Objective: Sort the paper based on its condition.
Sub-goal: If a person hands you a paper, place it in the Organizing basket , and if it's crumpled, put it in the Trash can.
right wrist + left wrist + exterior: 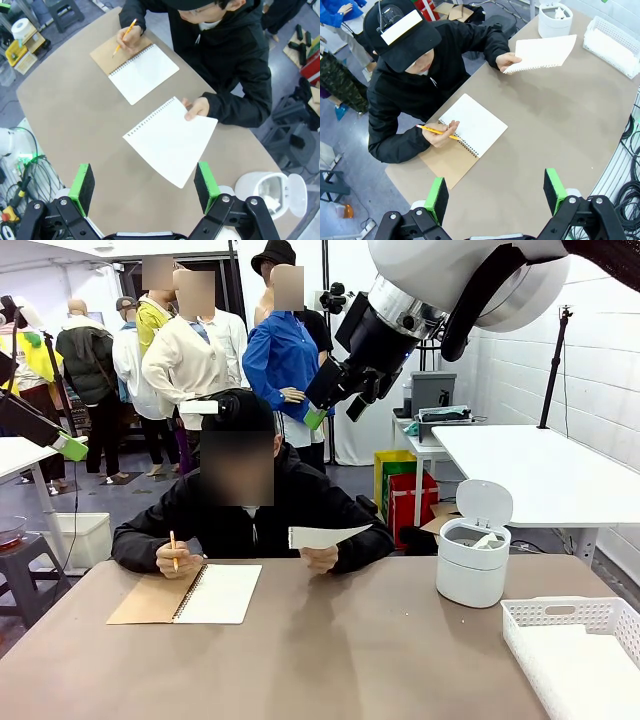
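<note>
Gaping left pincer (495, 195) and right pincer (145, 187); smooth flat white sheet (170, 142), one edge perforated, in person's hand (197, 107).

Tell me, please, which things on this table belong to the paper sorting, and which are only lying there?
For the job: the loose sheet in the person's hand; probably the white bin and the white basket, as sorting places.
Only lying there: the spiral notebook, the pencil.
</note>
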You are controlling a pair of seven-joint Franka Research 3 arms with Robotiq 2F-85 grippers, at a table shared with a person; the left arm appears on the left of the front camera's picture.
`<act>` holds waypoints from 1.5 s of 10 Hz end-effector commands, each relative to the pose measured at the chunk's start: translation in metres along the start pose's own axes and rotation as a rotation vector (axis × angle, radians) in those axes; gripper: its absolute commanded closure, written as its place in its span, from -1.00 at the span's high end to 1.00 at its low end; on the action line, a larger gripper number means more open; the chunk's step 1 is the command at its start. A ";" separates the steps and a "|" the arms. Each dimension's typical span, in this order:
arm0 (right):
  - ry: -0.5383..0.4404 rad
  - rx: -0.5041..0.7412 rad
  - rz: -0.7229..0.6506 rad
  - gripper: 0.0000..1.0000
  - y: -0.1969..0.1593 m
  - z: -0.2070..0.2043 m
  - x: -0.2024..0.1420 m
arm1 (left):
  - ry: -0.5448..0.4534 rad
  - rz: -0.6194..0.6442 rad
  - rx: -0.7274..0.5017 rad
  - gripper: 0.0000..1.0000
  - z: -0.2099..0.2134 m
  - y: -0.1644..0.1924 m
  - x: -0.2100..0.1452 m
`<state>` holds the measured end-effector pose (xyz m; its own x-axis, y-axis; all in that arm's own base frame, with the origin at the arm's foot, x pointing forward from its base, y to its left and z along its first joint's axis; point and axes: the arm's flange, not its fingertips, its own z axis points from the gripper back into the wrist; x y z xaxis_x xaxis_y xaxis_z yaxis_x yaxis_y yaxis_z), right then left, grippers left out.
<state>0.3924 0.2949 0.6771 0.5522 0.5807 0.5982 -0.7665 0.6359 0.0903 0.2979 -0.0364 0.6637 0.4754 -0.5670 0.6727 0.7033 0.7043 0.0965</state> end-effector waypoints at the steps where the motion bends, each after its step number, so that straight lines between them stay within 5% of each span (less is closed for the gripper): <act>1: -0.001 -0.002 -0.003 1.00 -0.002 0.000 0.000 | -0.005 0.003 0.003 1.00 0.000 0.001 -0.001; 6: 0.000 0.000 0.000 1.00 0.000 0.000 0.000 | -0.005 0.003 0.003 1.00 0.000 0.001 -0.001; 9: 0.098 0.113 -0.387 1.00 -0.038 -0.022 -0.002 | -0.005 0.003 0.003 1.00 0.000 0.001 -0.001; 14: 0.240 0.295 -0.784 1.00 -0.117 -0.069 -0.051 | -0.005 0.003 0.003 1.00 0.000 0.001 -0.001; 15: 0.288 0.269 -0.778 1.00 -0.126 -0.076 -0.059 | -0.005 0.003 0.003 1.00 0.000 0.001 -0.001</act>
<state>0.4833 0.2188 0.5719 0.9785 0.1743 0.1106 -0.2058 0.7831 0.5868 0.2979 -0.0363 0.6638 0.4753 -0.5668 0.6729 0.7032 0.7044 0.0967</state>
